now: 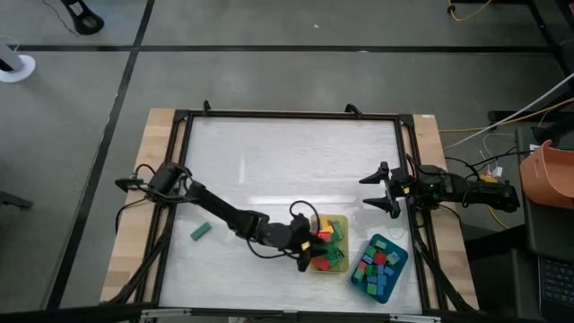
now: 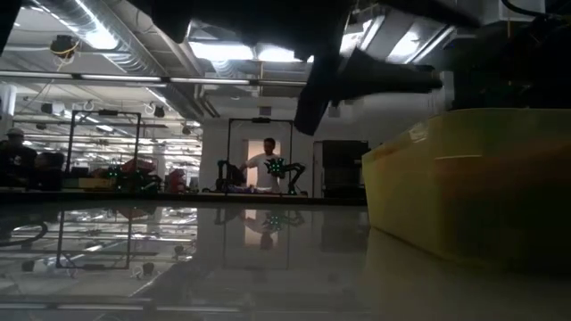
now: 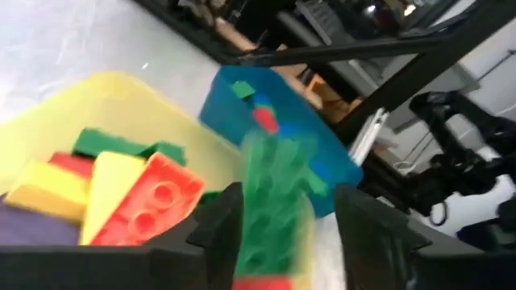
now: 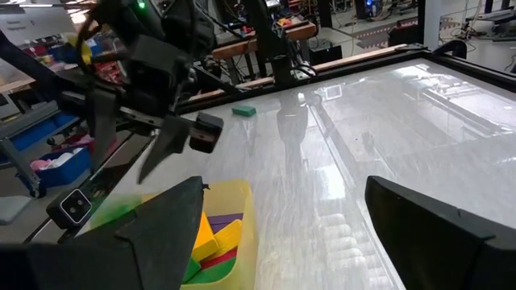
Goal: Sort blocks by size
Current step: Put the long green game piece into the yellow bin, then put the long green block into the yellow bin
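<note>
the left gripper (image 1: 309, 257) hangs over the yellow rectangular plastic tray (image 1: 340, 269), fingers parted, with a blurred green studded plastic brick (image 3: 272, 205) between them (contact cannot be told). red, yellow, green and purple plastic blocks (image 3: 121, 181) lie in that tray. the teal rectangular plastic tray (image 1: 398, 263) just beside it holds more. the right gripper (image 1: 380, 188), jaws wide and empty, waits near the table's right edge.
</note>
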